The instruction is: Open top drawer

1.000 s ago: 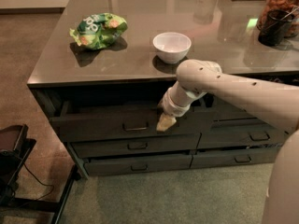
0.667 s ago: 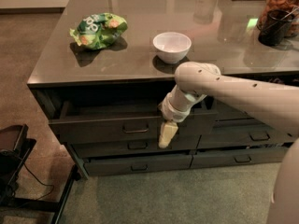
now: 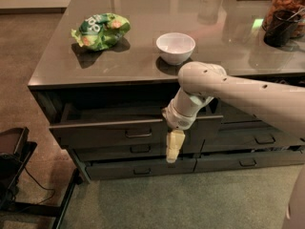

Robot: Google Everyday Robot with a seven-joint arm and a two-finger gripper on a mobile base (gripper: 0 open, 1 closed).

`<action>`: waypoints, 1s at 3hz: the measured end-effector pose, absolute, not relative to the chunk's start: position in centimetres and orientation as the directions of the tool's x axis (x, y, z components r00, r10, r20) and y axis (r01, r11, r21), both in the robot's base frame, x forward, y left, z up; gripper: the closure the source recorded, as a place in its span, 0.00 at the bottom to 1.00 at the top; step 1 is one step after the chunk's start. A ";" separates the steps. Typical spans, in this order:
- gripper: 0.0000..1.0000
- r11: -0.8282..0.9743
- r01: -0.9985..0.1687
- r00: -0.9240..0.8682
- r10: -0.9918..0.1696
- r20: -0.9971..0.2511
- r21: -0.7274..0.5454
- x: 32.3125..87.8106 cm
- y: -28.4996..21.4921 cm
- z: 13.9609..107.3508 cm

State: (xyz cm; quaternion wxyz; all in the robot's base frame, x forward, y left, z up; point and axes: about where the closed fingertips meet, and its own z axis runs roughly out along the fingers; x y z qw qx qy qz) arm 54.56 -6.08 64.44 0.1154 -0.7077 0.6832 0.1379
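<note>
The top drawer (image 3: 95, 133) is a wide dark grey front under the counter's left half. It stands pulled out a little, with a dark gap behind its upper edge. Its small rectangular pull handle (image 3: 138, 133) is at the centre. My gripper (image 3: 174, 149) hangs pointing down from the pale arm (image 3: 228, 87). It is just right of the handle and slightly below it, in front of the drawer front. It holds nothing that I can see.
Shallower drawers (image 3: 140, 170) lie below, and more drawers (image 3: 257, 138) to the right. On the counter (image 3: 143, 13) are a green snack bag (image 3: 101, 31), a white bowl (image 3: 176, 46) and a dark jar (image 3: 285, 15). A black stand (image 3: 12, 151) is at the left on the floor.
My gripper has moved a little at about the same height, and in view its fingers have gone from the level of the handle to just below it. The drawer stays pulled out.
</note>
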 end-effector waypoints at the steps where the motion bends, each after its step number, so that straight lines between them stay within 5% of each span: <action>1: 0.00 -0.067 -0.993 0.029 -0.940 -0.341 0.100 52.7 -6.9 65.6; 3: 0.00 -0.153 -0.942 0.018 -0.912 -0.410 0.299 49.3 -8.2 67.1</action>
